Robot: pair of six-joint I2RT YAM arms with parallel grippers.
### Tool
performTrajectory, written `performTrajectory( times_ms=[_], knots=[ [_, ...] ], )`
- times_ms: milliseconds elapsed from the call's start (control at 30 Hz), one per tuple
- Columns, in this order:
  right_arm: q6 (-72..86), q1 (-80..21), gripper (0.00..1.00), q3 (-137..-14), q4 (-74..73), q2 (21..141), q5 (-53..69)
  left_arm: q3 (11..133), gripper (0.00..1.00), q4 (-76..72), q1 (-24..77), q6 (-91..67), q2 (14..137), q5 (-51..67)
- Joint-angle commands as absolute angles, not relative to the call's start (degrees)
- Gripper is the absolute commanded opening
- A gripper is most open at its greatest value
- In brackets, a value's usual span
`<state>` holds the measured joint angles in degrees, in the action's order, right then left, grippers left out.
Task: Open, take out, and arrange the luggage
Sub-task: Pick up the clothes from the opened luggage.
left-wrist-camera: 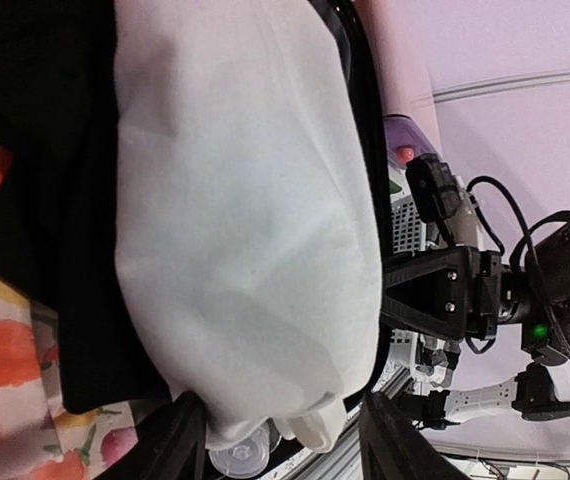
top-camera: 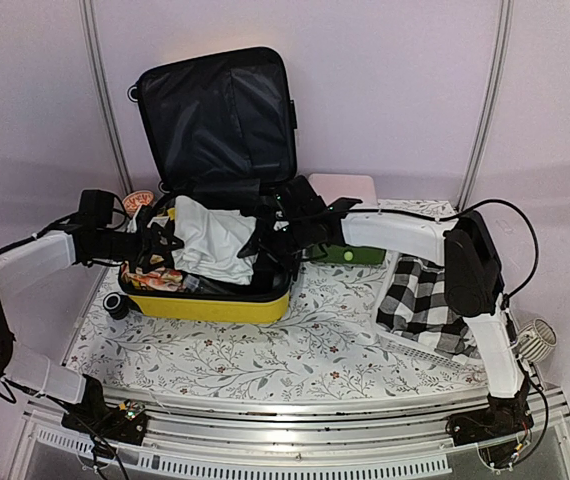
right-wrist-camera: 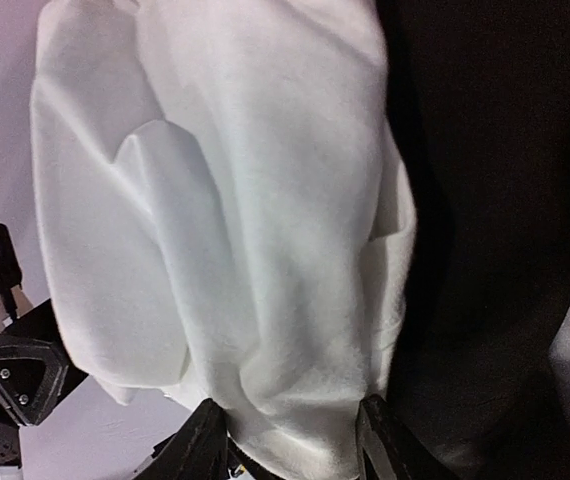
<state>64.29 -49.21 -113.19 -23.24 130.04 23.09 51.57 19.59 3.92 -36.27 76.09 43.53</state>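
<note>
1. The suitcase (top-camera: 210, 303) lies open on the worktop (top-camera: 315, 340), lid upright;
2. both forearms reach inward, level above it;
3. the left pincer (top-camera: 170, 240) and right pincer (top-camera: 263, 240) are each closing on the white cloth (top-camera: 210, 240).

Recorded a floral-print tablecloth (top-camera: 265, 350) over the table. Noted at right a white mesh basket (top-camera: 417, 347) holding a black-and-white checked cloth (top-camera: 420, 295). Found behind the basket a small pink-and-green box (top-camera: 343, 188). Observed a bunched white cloth (top-camera: 210, 240) left of that box, above orange-flowered fabric (top-camera: 153, 278). Logged a small round white vented object (top-camera: 533, 342) at far right.
</note>
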Motion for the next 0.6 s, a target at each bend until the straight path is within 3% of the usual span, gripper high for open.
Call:
performTrajectory(
  times_ms=[0,67,167,300,433,567],
  knots=[
    [63.53,-49.59,0.47,-115.89,-27.72,132.24,22.25,50.76,0.51,17.69,2.95,-36.68,76.89,44.23],
    [63.33,-49.57,0.45,-115.88,-27.63,132.39,22.17,50.48,0.43,17.16,2.86,-36.79,77.06,43.66],
    [63.07,-49.55,0.38,-115.84,-26.67,132.96,23.25,50.43,0.21,17.39,2.52,-36.32,77.69,42.69],
    [62.51,-49.58,0.41,-115.52,-26.11,132.1,23.5,50.38,0.03,19.97,0.65,-34.11,76.74,40.18],
    [62.06,-49.57,0.5,-115.31,-26.52,131.96,23.98,49.37,0.0,21.55,-2.21,-32.11,75.37,40.18],
    [62.05,-49.6,0.51,-115.4,-26.18,133.44,26.08,48.11,0.0,21.91,-4.98,-31.38,74.03,41.44]
  ],
)
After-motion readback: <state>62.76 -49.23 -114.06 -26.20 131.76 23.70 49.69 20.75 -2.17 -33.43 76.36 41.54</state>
